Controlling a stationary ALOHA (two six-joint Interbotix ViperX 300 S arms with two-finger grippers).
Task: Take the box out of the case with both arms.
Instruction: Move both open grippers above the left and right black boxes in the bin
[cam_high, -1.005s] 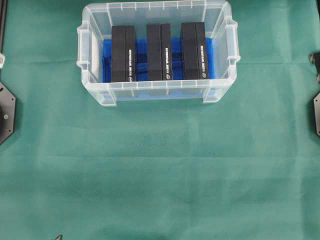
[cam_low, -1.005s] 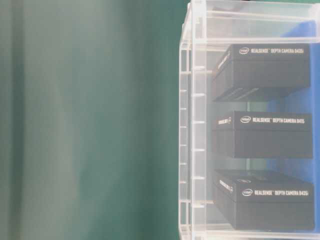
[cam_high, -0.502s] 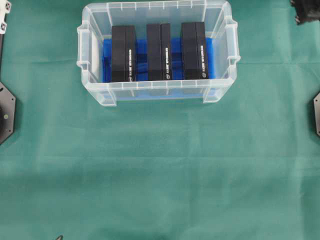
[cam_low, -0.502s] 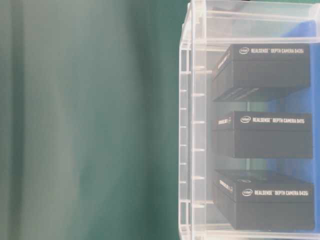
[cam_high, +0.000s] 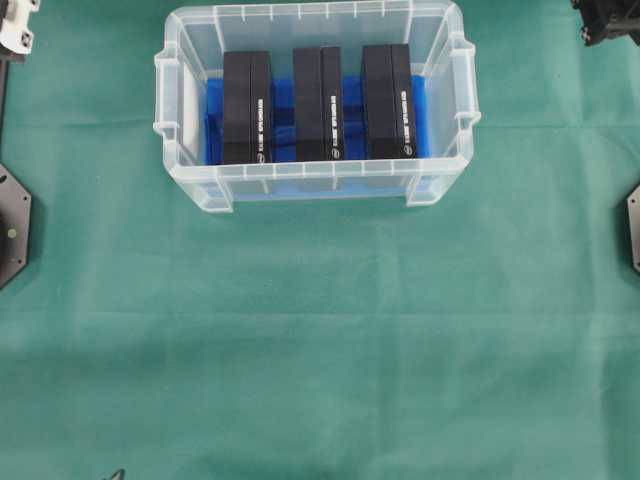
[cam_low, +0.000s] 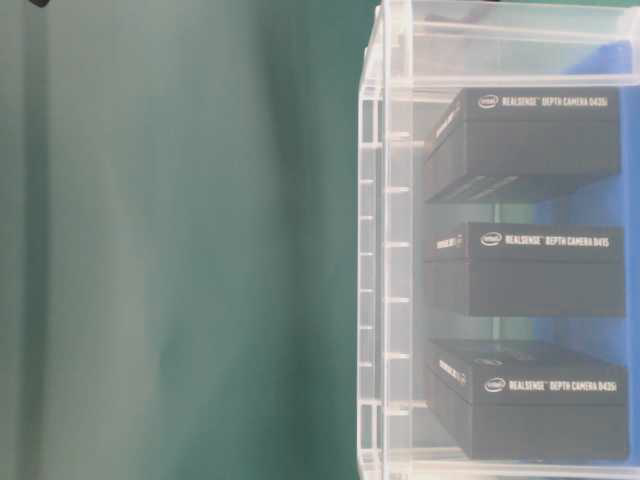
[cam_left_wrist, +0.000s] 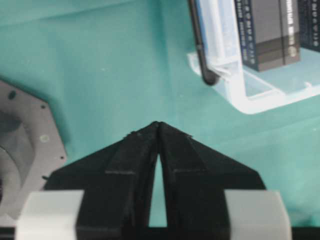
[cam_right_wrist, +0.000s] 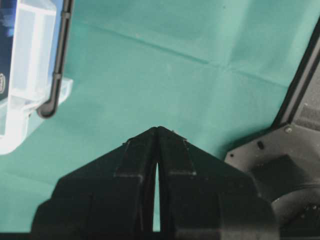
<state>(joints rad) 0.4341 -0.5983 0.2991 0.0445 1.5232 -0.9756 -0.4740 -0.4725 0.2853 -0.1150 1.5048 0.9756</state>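
From my station the case (cam_high: 312, 105) sits at the far middle of the green cloth (cam_high: 320, 330), with three black boxes (cam_high: 318, 104) standing on edge in a row on its blue lining (cam_high: 283, 120), gaps between them that I judge leave room for fingers on either side. My left gripper (cam_left_wrist: 157, 125) and right gripper (cam_right_wrist: 157, 129) both have their tips pressed together on nothing, each over bare cloth outside a short end of the case.

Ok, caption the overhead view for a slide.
Three black boxes stand in the clear case on green cloth.
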